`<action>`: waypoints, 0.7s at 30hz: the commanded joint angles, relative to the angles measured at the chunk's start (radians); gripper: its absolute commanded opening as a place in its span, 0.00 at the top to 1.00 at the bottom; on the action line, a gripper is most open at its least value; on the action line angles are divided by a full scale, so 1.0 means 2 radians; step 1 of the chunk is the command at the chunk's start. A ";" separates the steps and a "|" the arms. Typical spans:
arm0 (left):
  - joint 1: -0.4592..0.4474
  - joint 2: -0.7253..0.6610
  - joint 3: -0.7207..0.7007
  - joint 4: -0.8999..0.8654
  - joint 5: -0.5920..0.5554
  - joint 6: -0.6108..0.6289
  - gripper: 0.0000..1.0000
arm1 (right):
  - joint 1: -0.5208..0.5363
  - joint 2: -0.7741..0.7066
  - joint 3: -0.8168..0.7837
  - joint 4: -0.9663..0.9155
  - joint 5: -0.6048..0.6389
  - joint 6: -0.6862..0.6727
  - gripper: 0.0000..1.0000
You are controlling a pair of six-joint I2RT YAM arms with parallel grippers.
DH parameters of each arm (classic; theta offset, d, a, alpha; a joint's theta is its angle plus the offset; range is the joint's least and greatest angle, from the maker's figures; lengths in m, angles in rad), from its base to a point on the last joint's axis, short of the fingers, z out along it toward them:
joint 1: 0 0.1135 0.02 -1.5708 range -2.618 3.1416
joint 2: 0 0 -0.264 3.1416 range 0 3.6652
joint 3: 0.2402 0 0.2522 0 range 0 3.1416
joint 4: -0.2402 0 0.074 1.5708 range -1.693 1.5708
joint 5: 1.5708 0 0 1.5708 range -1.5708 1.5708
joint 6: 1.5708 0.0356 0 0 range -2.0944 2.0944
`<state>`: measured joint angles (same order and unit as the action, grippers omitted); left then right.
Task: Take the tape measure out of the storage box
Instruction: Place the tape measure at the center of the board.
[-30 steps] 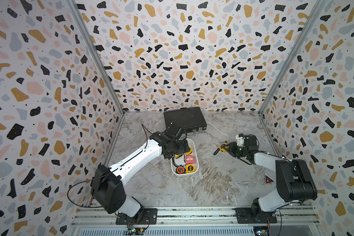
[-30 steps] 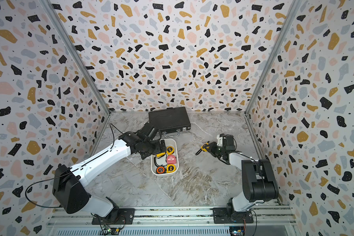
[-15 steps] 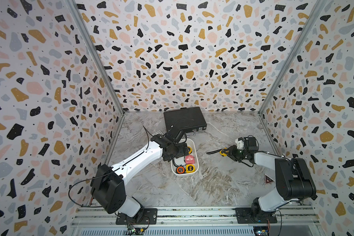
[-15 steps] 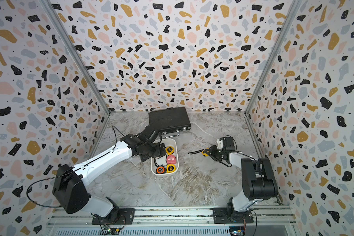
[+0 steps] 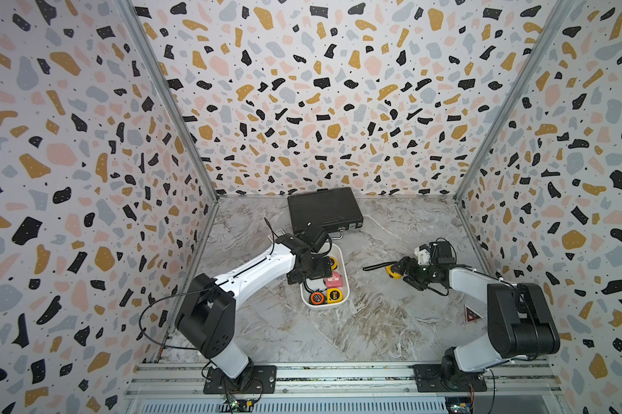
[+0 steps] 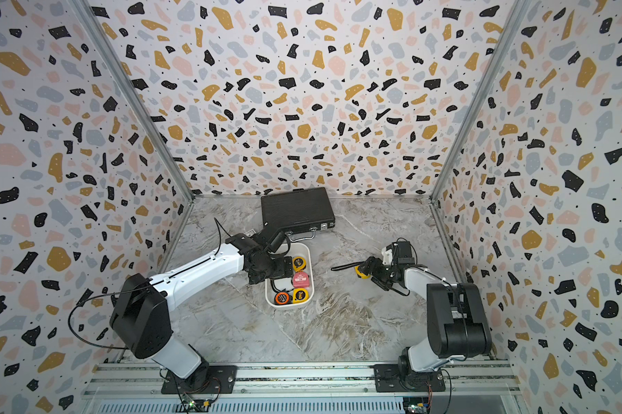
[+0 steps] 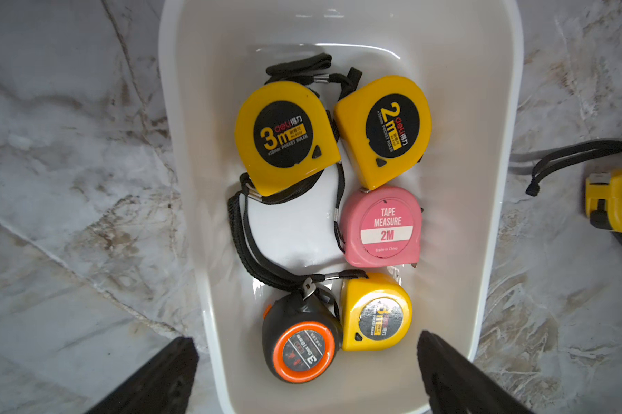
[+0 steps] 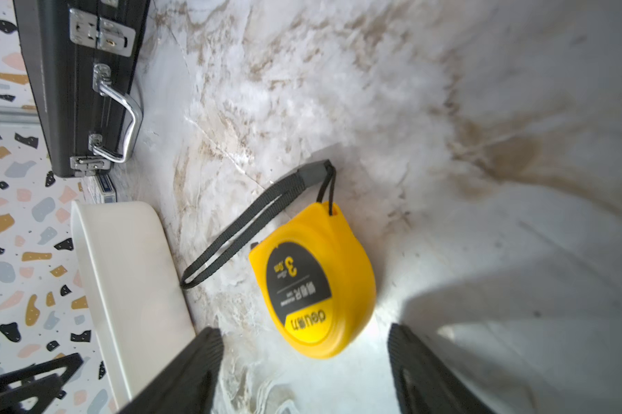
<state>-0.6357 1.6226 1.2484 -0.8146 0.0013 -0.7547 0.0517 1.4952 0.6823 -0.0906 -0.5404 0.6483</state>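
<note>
The white storage box (image 5: 347,283) (image 6: 313,283) sits mid-table and holds several tape measures: yellow ones, a pink one (image 7: 385,227) and a black-and-orange one (image 7: 302,344). My left gripper (image 7: 306,355) hangs open above the box's near end, touching nothing. Another yellow tape measure (image 8: 316,286) (image 5: 392,271) lies on the marble to the right of the box, its black strap (image 8: 245,229) stretched toward the box wall (image 8: 130,279). My right gripper (image 8: 302,344) is open, its fingers (image 8: 202,358) either side of that tape measure's end with gaps showing.
A closed black briefcase (image 5: 324,209) (image 8: 80,89) with metal latches lies behind the box near the back wall. Patterned walls close in the table on three sides. A red warning triangle (image 5: 471,315) is stuck to the table by the right arm.
My right gripper came down, opened and let go of the yellow tape measure, which now rests on the table. The left arm shifted slightly over the box.
</note>
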 commanded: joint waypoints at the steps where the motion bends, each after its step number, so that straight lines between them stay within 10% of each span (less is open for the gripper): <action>1: 0.001 0.012 0.026 -0.009 -0.008 0.022 0.00 | -0.001 -0.036 0.009 -0.043 0.012 -0.009 0.16; 21: -0.023 0.166 0.127 -0.018 0.035 0.069 0.00 | -0.001 -0.157 0.016 -0.152 0.024 -0.037 0.03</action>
<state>-0.6720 1.9358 1.4647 -0.8280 0.0547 -0.6380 0.0513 1.2057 0.6914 -0.3443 -0.5037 0.5964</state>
